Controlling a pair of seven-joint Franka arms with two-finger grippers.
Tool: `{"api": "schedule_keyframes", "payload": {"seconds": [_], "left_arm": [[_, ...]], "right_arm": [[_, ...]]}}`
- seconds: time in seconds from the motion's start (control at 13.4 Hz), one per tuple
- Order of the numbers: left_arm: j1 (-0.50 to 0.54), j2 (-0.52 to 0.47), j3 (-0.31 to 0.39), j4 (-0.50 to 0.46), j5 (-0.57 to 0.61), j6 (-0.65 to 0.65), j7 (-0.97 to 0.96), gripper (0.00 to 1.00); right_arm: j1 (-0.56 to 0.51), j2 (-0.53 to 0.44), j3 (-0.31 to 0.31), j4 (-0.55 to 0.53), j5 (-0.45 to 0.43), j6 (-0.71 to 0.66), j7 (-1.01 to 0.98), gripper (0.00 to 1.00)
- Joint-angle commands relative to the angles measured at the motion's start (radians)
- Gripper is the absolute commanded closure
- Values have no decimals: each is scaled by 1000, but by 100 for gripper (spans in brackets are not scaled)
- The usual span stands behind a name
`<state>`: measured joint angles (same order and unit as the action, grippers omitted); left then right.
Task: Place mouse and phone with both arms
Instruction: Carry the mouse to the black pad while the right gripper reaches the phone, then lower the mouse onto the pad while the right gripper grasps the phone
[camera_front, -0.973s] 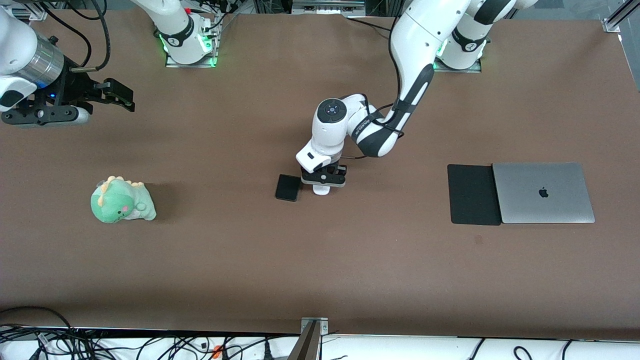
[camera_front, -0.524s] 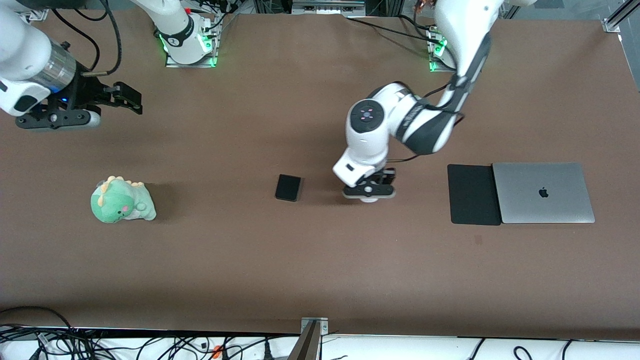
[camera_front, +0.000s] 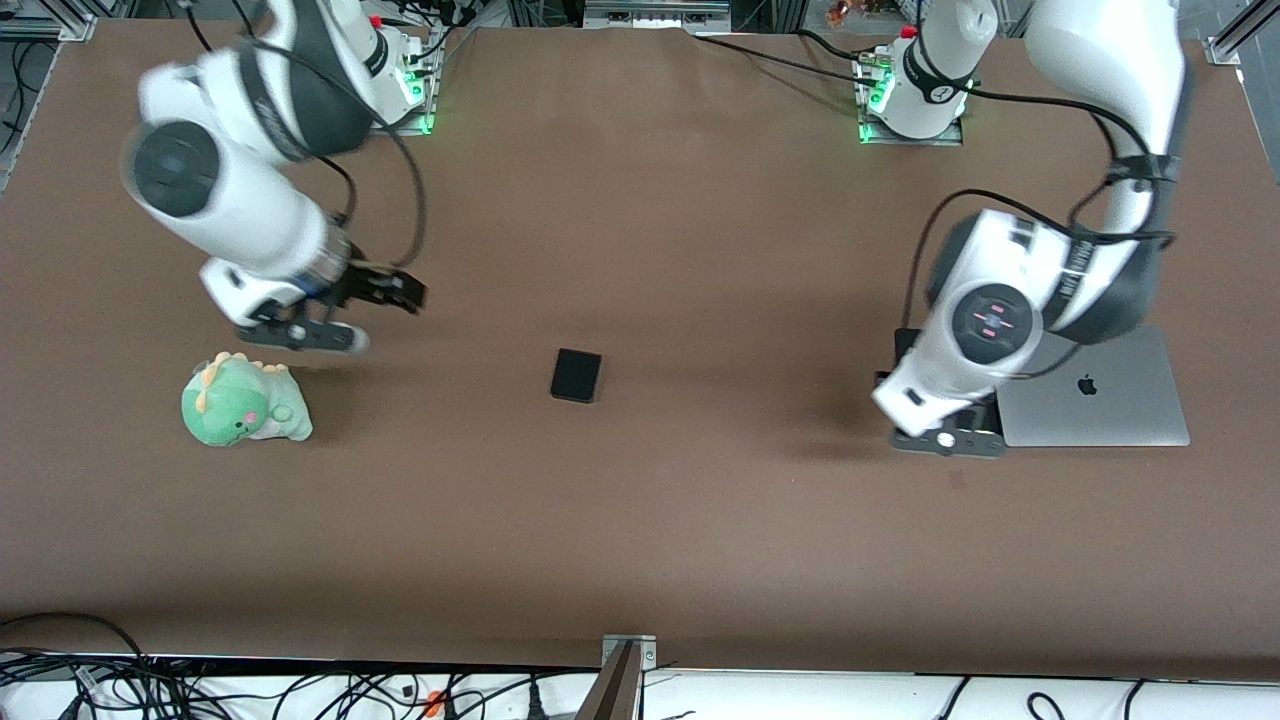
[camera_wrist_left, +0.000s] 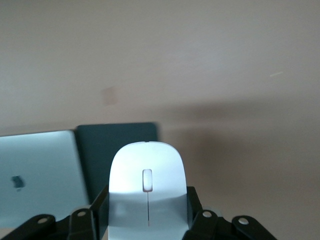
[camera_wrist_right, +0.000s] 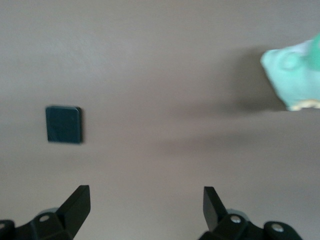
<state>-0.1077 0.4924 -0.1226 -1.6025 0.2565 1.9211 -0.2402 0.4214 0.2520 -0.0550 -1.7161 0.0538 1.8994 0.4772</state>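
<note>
Both my arms have swung a long way over the worktop (camera_front: 640, 560) in the last second. My left arm has carried the mouse (camera_wrist_left: 147, 187) away from its spot just beside the phone (camera_front: 577, 375), toward the left arm's end of the worktop, and my left gripper (camera_front: 948, 440) now hangs over the mouse pad (camera_wrist_left: 117, 145), which lies touching the laptop (camera_front: 1110, 405). Its jaws pinch the mouse by its sides; in the left wrist view the pad shows just past the mouse's nose. I judge the carry nearly done: what remains is lowering and letting go onto the pad.

My right arm has come in from the table's edge, and my right gripper (camera_front: 330, 315) hovers over bare worktop, near the green dinosaur plush (camera_front: 243, 402) and well apart from the phone. Its jaws are spread wide and hold nothing. The phone has not moved; it lies flat mid-worktop, and I take it to be the right arm's next target.
</note>
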Motion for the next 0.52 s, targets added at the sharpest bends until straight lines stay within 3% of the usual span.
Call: {"api": "schedule_keyframes", "payload": {"seconds": [0.0, 0.3, 0.45], "left_arm": [[107, -22, -28, -118, 10, 57, 44, 65], [186, -77, -29, -428, 9, 468, 35, 62], [204, -72, -29, -517, 10, 637, 38, 60]], "right_arm": [[89, 133, -6, 27, 12, 161, 163, 0], [203, 309, -6, 73, 9, 392, 352, 0], [241, 372, -8, 81, 5, 478, 406, 0]]}}
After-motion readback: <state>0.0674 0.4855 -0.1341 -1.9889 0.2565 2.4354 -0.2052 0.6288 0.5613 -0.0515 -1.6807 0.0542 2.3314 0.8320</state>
